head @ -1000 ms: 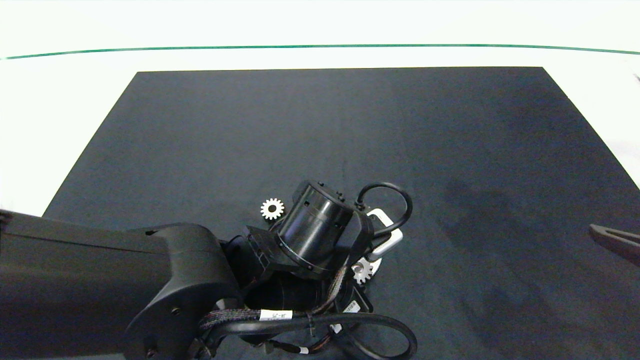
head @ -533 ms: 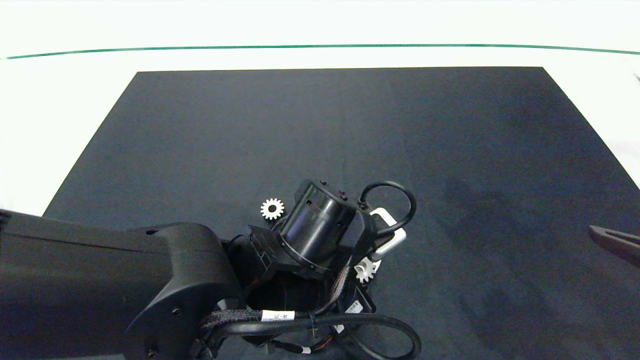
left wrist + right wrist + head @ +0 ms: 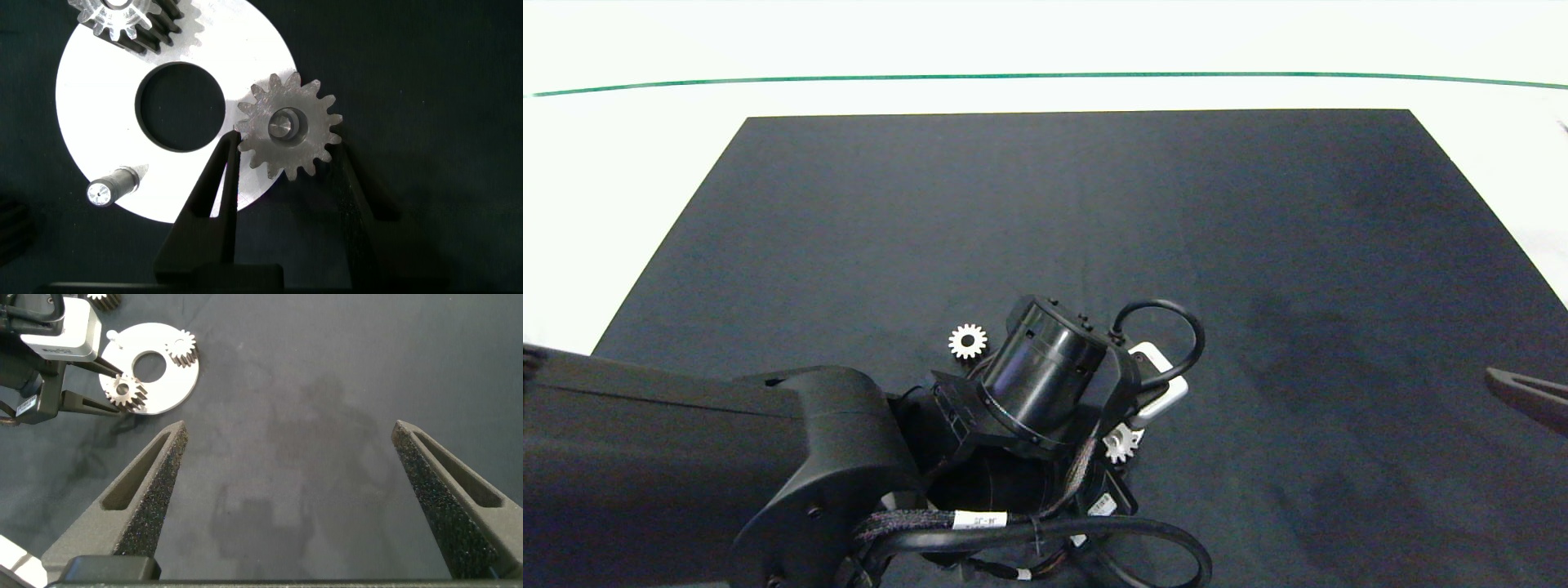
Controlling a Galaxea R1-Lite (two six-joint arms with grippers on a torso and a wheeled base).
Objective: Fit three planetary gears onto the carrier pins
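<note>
The white carrier disc (image 3: 98,98) lies on the dark mat under my left wrist. One planetary gear (image 3: 122,20) sits on a far carrier pin. A second gear (image 3: 288,126) sits over another pin, whose top shows in the gear's hole. My left gripper (image 3: 286,147) is shut on this gear, one finger against each side. The third carrier pin (image 3: 110,186) stands bare. A third gear (image 3: 968,340) lies loose on the mat beside the left wrist. My right gripper (image 3: 290,429) hangs open at the mat's right side, away from the disc (image 3: 167,380).
The black mat (image 3: 1094,212) covers most of the white table (image 3: 605,163). A green line (image 3: 1045,76) runs across the far side. My left arm (image 3: 727,474) hides the near left of the mat and most of the disc in the head view.
The left wrist has shifted slightly to the right, and the gear under it has moved a little with it. The loose gear and the right arm have not moved.
</note>
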